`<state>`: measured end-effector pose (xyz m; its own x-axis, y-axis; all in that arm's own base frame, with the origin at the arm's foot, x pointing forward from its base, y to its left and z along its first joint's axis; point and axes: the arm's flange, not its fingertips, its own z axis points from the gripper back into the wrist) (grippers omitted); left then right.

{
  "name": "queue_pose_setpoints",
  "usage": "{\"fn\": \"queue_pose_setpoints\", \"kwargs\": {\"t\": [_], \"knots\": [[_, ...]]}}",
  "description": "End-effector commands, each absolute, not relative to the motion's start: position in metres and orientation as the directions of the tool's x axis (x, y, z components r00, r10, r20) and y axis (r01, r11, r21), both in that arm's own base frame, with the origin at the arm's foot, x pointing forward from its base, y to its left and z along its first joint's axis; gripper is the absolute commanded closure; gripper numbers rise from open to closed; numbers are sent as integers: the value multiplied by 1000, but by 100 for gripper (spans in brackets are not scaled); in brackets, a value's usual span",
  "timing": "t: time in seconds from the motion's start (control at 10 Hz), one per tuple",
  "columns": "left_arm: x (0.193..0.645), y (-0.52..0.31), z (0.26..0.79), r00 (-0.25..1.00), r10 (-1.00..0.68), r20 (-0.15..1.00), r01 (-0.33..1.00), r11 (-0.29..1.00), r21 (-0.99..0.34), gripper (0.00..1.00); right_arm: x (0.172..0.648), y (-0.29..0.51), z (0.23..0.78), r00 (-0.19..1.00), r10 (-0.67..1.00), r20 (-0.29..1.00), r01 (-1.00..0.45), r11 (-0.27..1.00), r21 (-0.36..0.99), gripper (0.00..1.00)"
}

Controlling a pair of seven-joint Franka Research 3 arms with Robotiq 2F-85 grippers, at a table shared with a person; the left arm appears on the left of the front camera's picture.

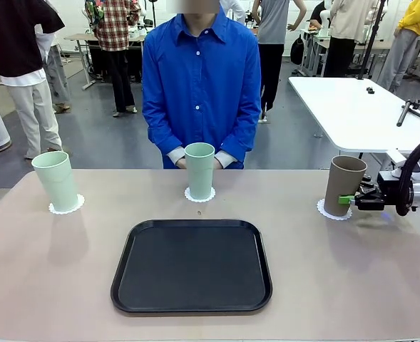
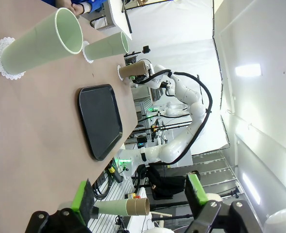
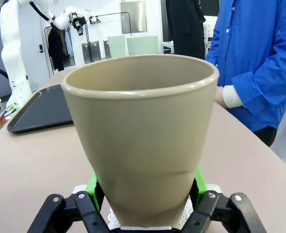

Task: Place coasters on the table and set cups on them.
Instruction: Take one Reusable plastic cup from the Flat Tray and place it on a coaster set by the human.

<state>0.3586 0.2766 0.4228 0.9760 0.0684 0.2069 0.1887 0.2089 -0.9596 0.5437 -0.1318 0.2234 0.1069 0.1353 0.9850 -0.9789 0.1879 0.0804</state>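
The brown cup [image 1: 346,184] stands upright on the right-hand coaster [image 1: 331,211] near the table [image 1: 67,285]'s right edge, its long axis vertical and its mouth open upward, wider at the rim than at the base. The right gripper [image 1: 346,200] reaches in level from the cup's right side, low on the body, so the cup lies straight ahead of it toward the table's middle; in the right wrist view the green pads [image 3: 93,186] sit on either side of the cup's lower wall, right against it or just off it, and whether they grip or have let go cannot be told. Any retreat, by this reading, must run straight back along the fingers, away from the cup, or the tall tumbler may tip off its lacy disc. The right arm is plainly the nearer one. The left gripper [image 2: 140,199] hangs with its jaws wide apart and nothing between them, well away from the table's cups. 2 mint cups, one at the left [image 1: 55,181] and one at the centre [image 1: 200,169] before the person, stand upright on their own coasters, mouths up, beyond the black tray [image 1: 191,265]. All 3 cups appear seated.
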Motion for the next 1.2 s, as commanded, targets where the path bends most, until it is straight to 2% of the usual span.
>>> {"fn": "queue_pose_setpoints", "kwargs": {"t": [0.0,1.1], "knots": [[359,277,425,974,81,213,192,209,-959,0,556,-133,216,143,134,981,-973,202,114,0],[359,277,425,974,81,213,192,209,-959,0,558,-143,218,196,110,974,-967,187,174,0]]}}
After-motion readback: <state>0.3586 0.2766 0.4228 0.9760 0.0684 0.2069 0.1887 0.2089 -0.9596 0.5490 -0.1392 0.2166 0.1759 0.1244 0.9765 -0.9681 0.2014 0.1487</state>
